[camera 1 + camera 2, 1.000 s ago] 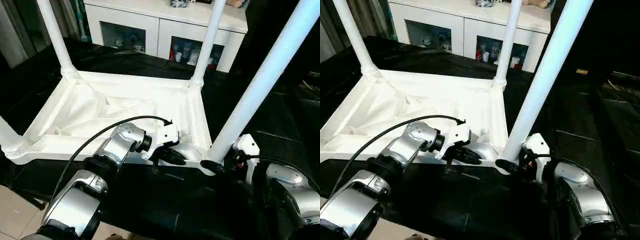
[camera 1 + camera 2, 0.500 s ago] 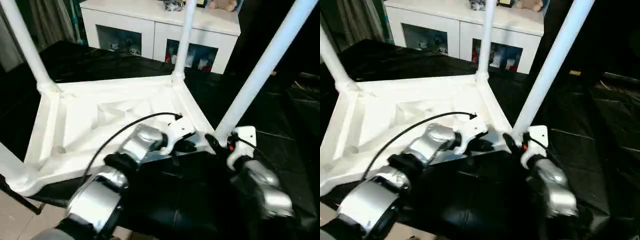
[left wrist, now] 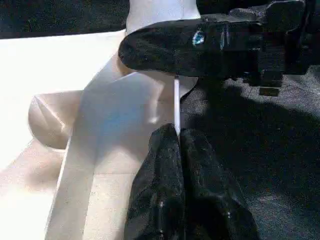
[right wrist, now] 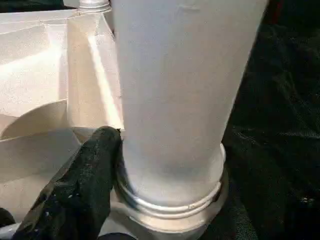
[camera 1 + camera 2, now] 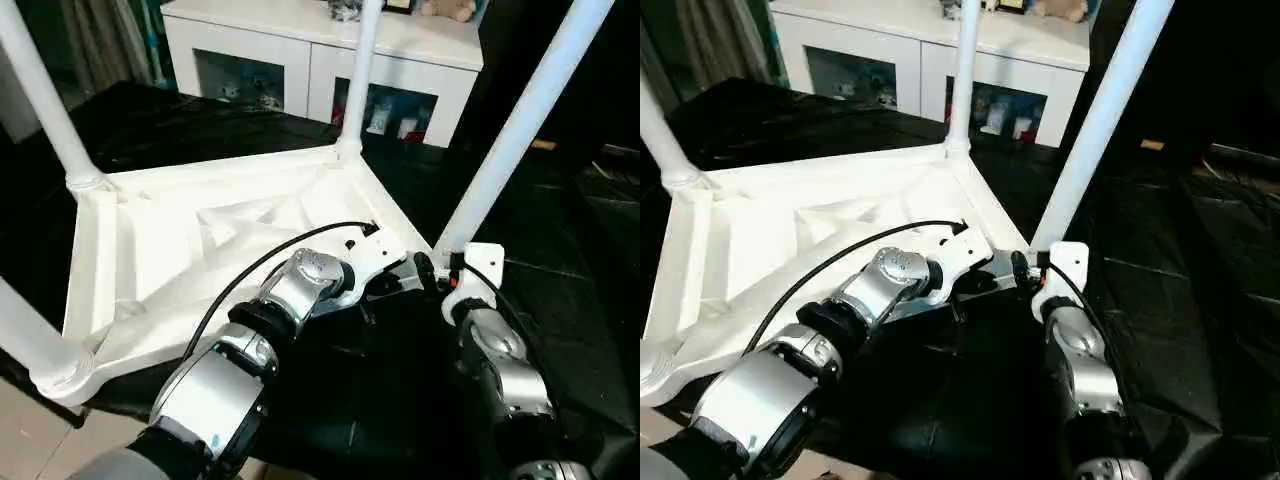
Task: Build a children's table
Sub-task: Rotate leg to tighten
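The white tabletop (image 5: 200, 240) lies upside down on black cloth, ribbed underside up. A white leg stands in each corner socket: far left (image 5: 45, 100), far right (image 5: 360, 70), near left (image 5: 20, 330), near right (image 5: 520, 120). My left gripper (image 5: 405, 278) is at the near right corner, shut on the tabletop's thin rim, which shows between its fingertips (image 3: 176, 132). My right gripper (image 5: 435, 270) is at the base of the near right leg (image 4: 175, 100), opening. One black finger (image 4: 95, 165) is beside the collar; the other is hidden behind the leg.
A white cabinet (image 5: 300, 60) with glass doors stands behind the table. Black cloth (image 5: 560, 300) covers the surface under and to the right of the tabletop. Light floor (image 5: 30, 440) shows at the near left.
The tabletop has swung round with both grippers on its near right corner; that corner went away from me and the far left corner came nearer. The camera has shifted too.
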### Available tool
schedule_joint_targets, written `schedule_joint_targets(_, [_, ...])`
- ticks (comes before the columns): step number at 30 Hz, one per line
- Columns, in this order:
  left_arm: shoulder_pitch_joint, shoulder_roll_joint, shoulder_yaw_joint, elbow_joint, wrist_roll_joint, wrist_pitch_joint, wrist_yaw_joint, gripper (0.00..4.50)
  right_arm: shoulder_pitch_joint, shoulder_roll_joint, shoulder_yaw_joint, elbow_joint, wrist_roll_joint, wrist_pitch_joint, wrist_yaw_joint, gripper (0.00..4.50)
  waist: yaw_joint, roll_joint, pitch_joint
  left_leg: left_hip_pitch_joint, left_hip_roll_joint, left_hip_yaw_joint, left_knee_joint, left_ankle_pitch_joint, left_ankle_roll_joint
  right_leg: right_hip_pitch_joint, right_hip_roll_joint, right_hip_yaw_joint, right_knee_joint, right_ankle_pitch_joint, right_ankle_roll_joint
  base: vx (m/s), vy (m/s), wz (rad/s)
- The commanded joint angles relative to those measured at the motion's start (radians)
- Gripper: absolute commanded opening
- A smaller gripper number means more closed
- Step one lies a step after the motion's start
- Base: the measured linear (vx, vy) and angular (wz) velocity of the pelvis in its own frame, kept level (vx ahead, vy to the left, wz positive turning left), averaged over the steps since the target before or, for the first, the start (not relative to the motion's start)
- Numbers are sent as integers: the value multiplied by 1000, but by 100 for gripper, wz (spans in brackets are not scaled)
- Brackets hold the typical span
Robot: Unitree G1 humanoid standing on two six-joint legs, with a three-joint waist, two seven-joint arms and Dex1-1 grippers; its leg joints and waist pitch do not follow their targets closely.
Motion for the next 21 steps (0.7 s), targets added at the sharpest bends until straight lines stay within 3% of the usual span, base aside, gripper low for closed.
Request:
schedule_joint_targets(1, [13,21,-12,37,29,-6,-4,0,33,-47,-4,-61,13,52,61,384,5,-6,-59,7,7,3,-77,-258,52,43,-27,11,-72,-136,-204,0,0,0])
schedule_joint_targets(4, [20,26,-19,27,27,-64,-43,0,91,-104,17,-150,37,102,161,384,11,-12,-58,4,8,3,-76,-234,78,50,-28,11,-72,-106,-196,0,0,0])
schedule_joint_targets(5, [32,30,-1,7,1,-99,-80,0,176,-190,42,-269,90,148,309,384,14,-12,-58,2,6,3,-74,-221,94,54,-27,10,-73,-95,-198,0,0,0])
schedule_joint_targets(6, [36,33,7,-3,-9,-111,-93,0,207,-222,49,-313,115,167,365,384,19,-15,-57,8,11,6,-70,-218,109,49,-29,13,-73,-81,-203,0,0,0])
schedule_joint_targets(8, [45,41,24,-27,-33,-136,-120,0,261,-286,63,-389,158,197,463,384,24,-18,-58,1,10,5,-69,-204,118,53,-31,12,-71,-84,-201,0,0,0])
schedule_joint_targets(10, [51,49,47,-58,-65,-150,-142,0,294,-329,73,-444,184,211,525,384,21,-19,-55,-1,10,5,-71,-213,119,51,-31,11,-75,-125,-197,0,0,0])
schedule_joint_targets(13, [57,68,88,-126,-118,-127,-182,0,323,-366,73,-527,237,257,588,384,22,-20,-53,0,11,4,-75,-241,105,46,-33,10,-85,-261,-172,0,0,0])
schedule_joint_targets(14, [58,77,97,-146,-132,-110,-204,0,325,-368,72,-548,248,271,599,384,24,-24,-57,1,13,4,-72,-224,105,45,-34,12,-80,-240,-178,0,0,0])
schedule_joint_targets(16, [67,97,96,-186,-142,-78,-243,43,324,-366,81,-570,260,283,611,387,24,-20,-58,-1,14,4,-72,-190,108,41,-29,11,-72,-165,-196,0,0,0])
schedule_joint_targets(17, [86,136,93,-255,-148,-10,-288,43,314,-355,102,-595,273,300,615,387,25,-18,-59,0,14,4,-70,-171,111,42,-29,11,-65,-115,-214,0,0,0])
schedule_joint_targets(18, [87,139,93,-261,-149,-5,-291,54,312,-354,104,-596,273,301,615,387,26,-20,-61,-2,16,4,-70,-146,116,46,-31,10,-55,-63,-236,0,0,0])
schedule_joint_targets(20, [108,177,94,-332,-160,51,-336,75,293,-336,122,-599,272,310,607,387,22,-13,-61,3,17,5,-69,-137,116,39,-26,9,-50,-20,-260,0,0,0])
schedule_joint_targets(21, [116,195,97,-364,-167,76,-350,84,281,-322,131,-592,268,310,601,387,21,-17,-58,7,17,7,-69,-147,114,37,-24,9,-51,-16,-268,0,0,0])
